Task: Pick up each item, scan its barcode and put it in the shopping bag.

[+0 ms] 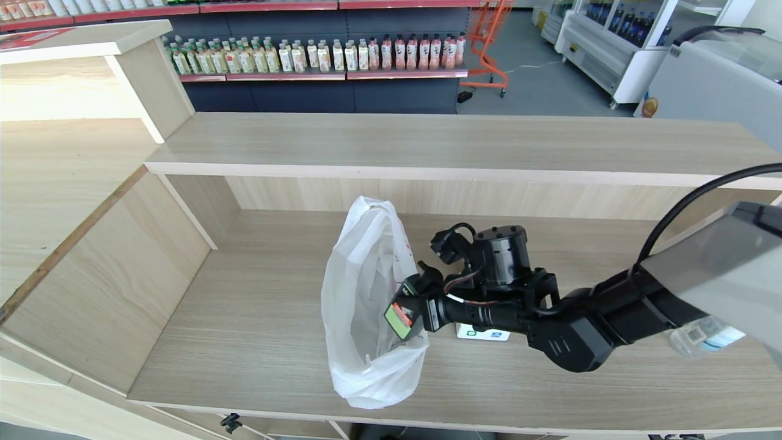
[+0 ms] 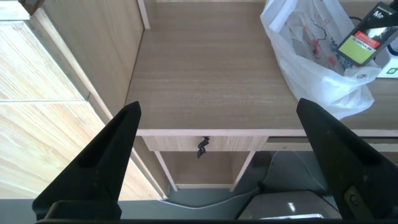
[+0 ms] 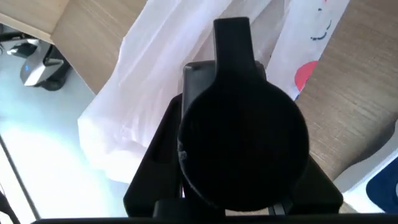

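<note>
A white plastic shopping bag (image 1: 360, 305) stands open on the lower wooden counter (image 1: 256, 330). My right gripper (image 1: 420, 292) is shut on a dark item with a green and red label (image 1: 400, 319), holding it at the bag's right side near the mouth. In the right wrist view the dark item (image 3: 242, 143) sits close before the bag (image 3: 143, 106). The left wrist view has the bag (image 2: 311, 62) and the labelled item (image 2: 362, 38) farther off. My left gripper (image 2: 217, 106) hangs open with nothing in it, off the counter's front edge (image 2: 205, 132).
A small white pad with a green mark (image 1: 482, 333) lies on the counter under my right arm. A clear bottle (image 1: 702, 337) lies at the right, below the grey-white part of my right arm. A raised shelf (image 1: 452, 146) runs along the back; a side wall (image 1: 104, 287) closes the left.
</note>
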